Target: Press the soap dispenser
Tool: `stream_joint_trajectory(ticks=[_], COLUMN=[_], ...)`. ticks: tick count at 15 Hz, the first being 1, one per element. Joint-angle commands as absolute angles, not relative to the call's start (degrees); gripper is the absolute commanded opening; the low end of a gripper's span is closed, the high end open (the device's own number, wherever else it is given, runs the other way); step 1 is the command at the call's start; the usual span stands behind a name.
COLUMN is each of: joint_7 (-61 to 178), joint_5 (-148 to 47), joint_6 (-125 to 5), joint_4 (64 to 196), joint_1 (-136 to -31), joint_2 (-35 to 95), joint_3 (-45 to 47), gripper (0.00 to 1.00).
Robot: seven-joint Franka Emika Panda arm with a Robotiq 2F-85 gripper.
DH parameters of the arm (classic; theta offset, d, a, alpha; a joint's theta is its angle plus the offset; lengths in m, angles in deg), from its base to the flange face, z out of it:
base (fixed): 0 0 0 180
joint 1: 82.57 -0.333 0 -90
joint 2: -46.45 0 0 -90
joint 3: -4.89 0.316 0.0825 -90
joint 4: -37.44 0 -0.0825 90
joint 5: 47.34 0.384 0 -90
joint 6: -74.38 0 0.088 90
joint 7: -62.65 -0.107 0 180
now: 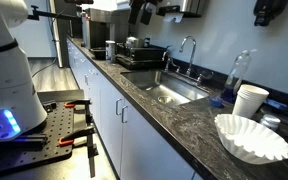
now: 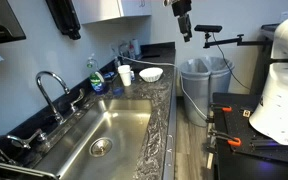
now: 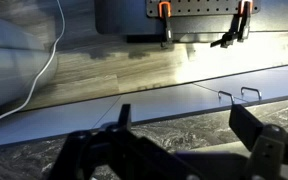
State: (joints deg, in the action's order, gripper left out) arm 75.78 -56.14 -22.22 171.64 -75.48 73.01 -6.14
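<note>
The soap dispenser is a dark, rounded box on the wall above the sink, at the top edge of both exterior views (image 1: pixel 269 10) (image 2: pixel 64 16). My gripper (image 1: pixel 144 18) (image 2: pixel 186 30) hangs high over the front edge of the dark stone counter, well away from the dispenser and not touching it. In the wrist view the gripper (image 3: pixel 184 118) is open and empty, its two fingers wide apart over the counter edge (image 3: pixel 184 135) and the cabinet doors below. The dispenser is out of the wrist view.
A steel sink (image 2: pixel 109 135) with a chrome tap (image 2: pixel 52 85) sits below the dispenser. A clear bottle of blue liquid (image 1: pixel 234 78), a white cup (image 1: pixel 250 100) and a stack of coffee filters (image 1: pixel 252 138) stand on the counter. Bins (image 2: pixel 204 75) stand on the floor.
</note>
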Motion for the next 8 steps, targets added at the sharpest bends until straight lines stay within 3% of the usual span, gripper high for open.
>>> stream_joint_trajectory(ticks=[1, 8], joint_7=[75.81, 75.19], joint_5=[-56.09, -55.33], joint_6=[-22.14, -24.38], joint_4=[171.56, 171.21], joint_1=[-75.39, -75.67], joint_2=[72.98, 72.13], joint_3=[-6.05, -5.96], gripper=[1.0, 1.0])
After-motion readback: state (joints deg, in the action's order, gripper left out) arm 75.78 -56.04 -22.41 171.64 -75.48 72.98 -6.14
